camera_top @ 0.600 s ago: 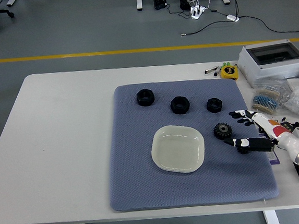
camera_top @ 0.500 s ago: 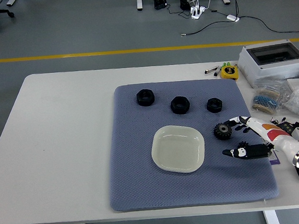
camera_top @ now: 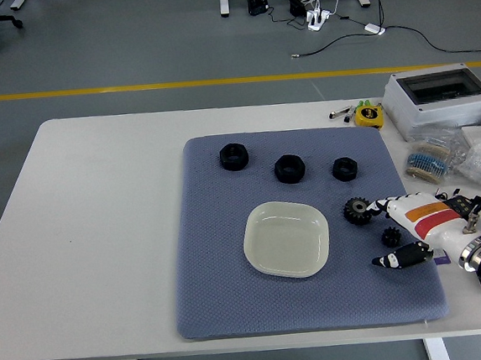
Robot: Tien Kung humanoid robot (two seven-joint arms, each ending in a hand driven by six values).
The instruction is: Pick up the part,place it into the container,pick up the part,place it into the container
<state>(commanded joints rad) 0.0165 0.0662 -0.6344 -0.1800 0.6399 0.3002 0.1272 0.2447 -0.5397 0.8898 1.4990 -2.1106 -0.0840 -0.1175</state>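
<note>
A pale square dish [camera_top: 288,264], the container, lies empty on the blue-grey mat [camera_top: 223,266]. A black gear [camera_top: 359,212] lies on the mat right of the dish. A smaller black gear [camera_top: 390,237] lies just below it. Three black nuts [camera_top: 233,156], [camera_top: 289,168], [camera_top: 345,168] lie in a row at the far side of the mat. My right hand [camera_top: 378,235] is low over the mat's right edge and open. Its fingers [camera_top: 378,207] reach to the larger gear and its thumb [camera_top: 397,259] lies below the smaller gear. It holds nothing. The left arm is out of view.
A grey electrical box [camera_top: 438,99] stands at the table's back right. A yellow tape measure [camera_top: 369,115] lies beside it. Bags of small parts [camera_top: 454,161] lie along the right edge. The table's left half [camera_top: 100,209] is bare white.
My right hand has drawn back to the right and turned, so the smaller gear now lies uncovered between thumb and fingers. The gears, nuts and dish have not moved.
</note>
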